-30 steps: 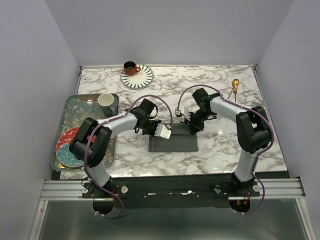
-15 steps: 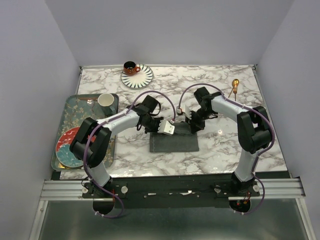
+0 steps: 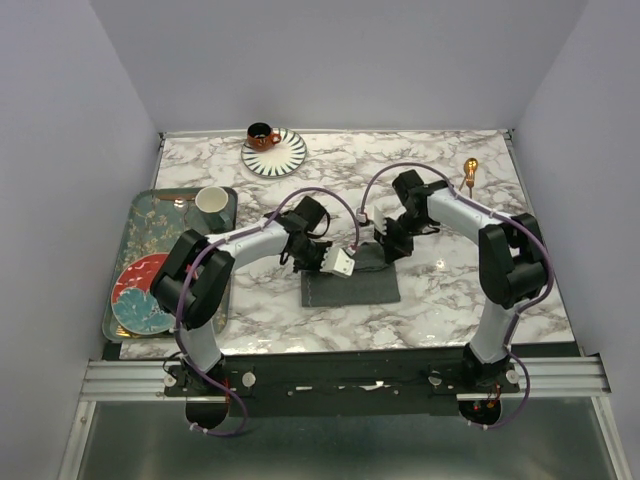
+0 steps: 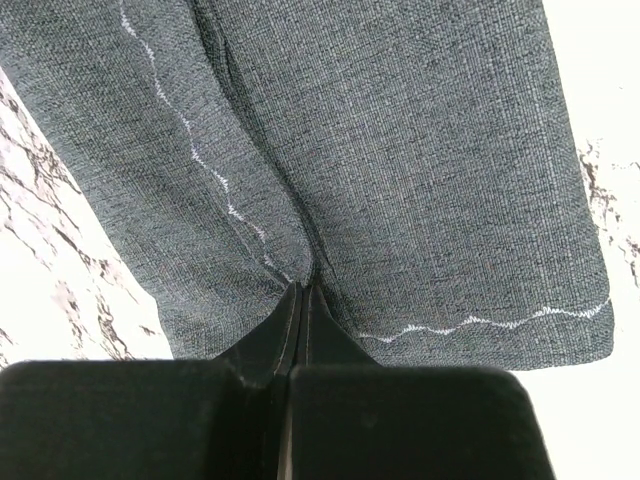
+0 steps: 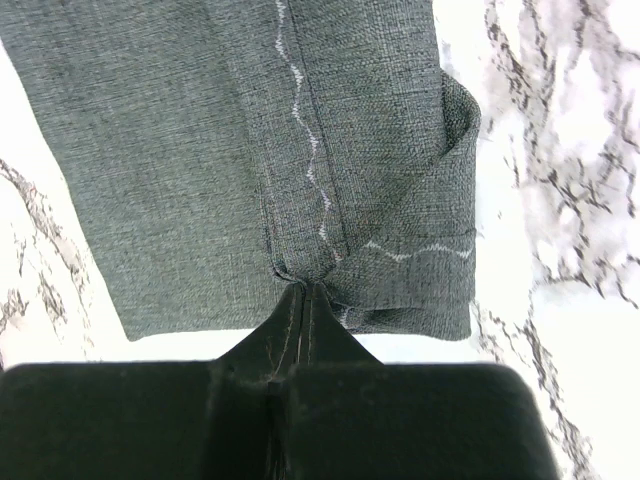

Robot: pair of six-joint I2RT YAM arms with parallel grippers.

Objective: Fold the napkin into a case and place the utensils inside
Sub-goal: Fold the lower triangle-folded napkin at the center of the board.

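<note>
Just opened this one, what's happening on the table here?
Both arms are working on the napkin, which lies partly folded into a rectangle on the table. The left gripper and right gripper each pinch a layer of the cloth, jaws shut. A gold utensil lies at the far right corner, not yet inside.

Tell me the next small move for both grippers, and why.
Probably open the left gripper and move it off the napkin while the right gripper keeps its hold. The left gripper and right gripper are each shut on a hemmed edge, and the cloth lies as a wide rectangle, not yet a narrow pouch.
</note>
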